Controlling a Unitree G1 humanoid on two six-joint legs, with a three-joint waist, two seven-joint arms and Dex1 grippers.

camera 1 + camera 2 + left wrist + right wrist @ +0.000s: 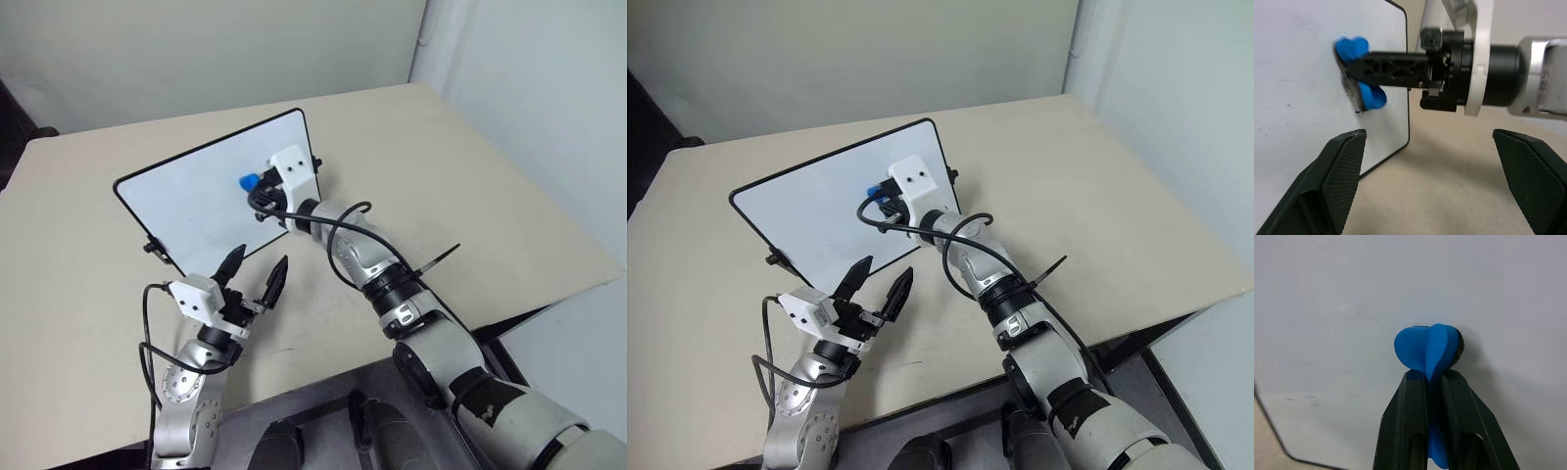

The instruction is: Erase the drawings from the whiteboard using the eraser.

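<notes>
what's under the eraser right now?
The eraser, squeezed in the right gripper, is over bare whiteboard. Any drawing beneath it is covered; faint smudges show nearby.

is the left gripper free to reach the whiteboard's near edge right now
Probably yes: the left gripper is open and empty just short of the whiteboard, nothing between; the right gripper with the eraser works farther up.

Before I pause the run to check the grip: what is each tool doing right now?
Left tool: open, empty.
Right tool: closed on the blue eraser, against the whiteboard.

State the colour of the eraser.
Bright blue eraser, pinched in the right claw; the right wrist view shows it best.
</notes>
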